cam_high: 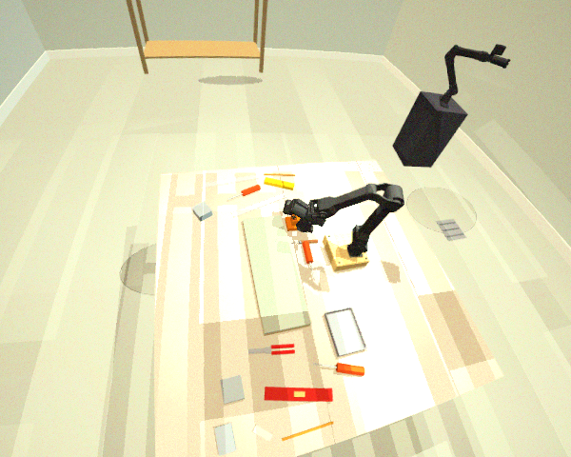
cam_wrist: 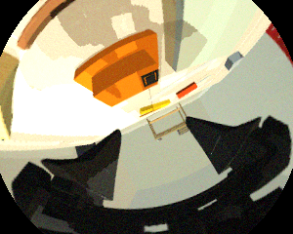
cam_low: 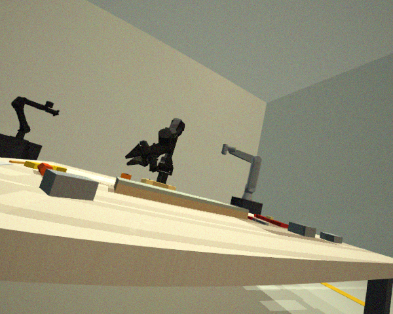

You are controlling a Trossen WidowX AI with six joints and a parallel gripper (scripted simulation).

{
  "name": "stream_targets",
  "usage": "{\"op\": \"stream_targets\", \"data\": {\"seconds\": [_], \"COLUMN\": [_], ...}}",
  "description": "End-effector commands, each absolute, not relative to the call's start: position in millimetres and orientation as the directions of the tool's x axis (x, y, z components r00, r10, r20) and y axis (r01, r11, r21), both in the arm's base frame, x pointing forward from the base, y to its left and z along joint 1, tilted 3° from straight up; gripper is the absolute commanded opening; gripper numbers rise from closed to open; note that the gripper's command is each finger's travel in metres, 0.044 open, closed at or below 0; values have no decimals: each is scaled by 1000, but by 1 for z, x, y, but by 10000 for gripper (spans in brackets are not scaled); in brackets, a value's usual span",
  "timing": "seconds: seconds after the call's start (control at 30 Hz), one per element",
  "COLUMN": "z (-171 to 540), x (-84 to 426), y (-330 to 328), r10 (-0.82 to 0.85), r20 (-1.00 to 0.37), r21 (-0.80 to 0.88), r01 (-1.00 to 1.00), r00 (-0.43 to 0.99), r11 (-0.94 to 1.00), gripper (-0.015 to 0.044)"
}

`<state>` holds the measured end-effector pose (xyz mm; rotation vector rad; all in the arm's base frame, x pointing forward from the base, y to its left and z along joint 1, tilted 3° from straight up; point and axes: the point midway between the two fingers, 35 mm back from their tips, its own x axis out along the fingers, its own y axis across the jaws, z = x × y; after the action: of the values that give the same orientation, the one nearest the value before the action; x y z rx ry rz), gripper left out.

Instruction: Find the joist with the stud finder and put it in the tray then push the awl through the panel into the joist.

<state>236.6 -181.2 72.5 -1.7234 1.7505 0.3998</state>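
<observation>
Beside the pale green floor panel (cam_high: 275, 275) (cam_low: 179, 199), on the worktop (cam_high: 226, 300) (cam_low: 190, 236), sits the stud finder (cam_high: 291, 224) (cam_low: 125, 176) (cam_wrist: 122, 68), below the claw (cam_high: 298, 216) (cam_low: 127, 160) (cam_wrist: 154, 125), apart from its widely spread, unfilled fingers. It is a chunky orange block with a stepped body and a small black square on one end.

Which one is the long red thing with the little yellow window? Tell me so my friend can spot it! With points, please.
On the big table (cam_high: 389, 319), find the tray (cam_high: 330, 334). The red bar (cam_high: 276, 393) lies beyond the screwdriver beside it. Only it has a yellow window.
</observation>
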Motion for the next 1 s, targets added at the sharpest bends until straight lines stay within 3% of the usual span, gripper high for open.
{"op": "stream_targets", "data": {"seconds": [0.0, 0.2, 0.3, 0.4, 0.97], "z": [59, 45, 45, 49, 44], "x": [242, 231, 229, 228, 228], "y": [-187, -186, -189, -192, -192], "r10": [-603, -313, -108, 17, 26], "r20": [-794, -946, -980, -970, -968], "r21": [-373, -307, -153, -6, 8], "r01": [-848, -562, -288, -92, -76], "r00": [81, 87, 165, 243, 250], "r11": [378, 768, 945, 996, 997], "gripper": [440, 440, 440, 440, 440]}}
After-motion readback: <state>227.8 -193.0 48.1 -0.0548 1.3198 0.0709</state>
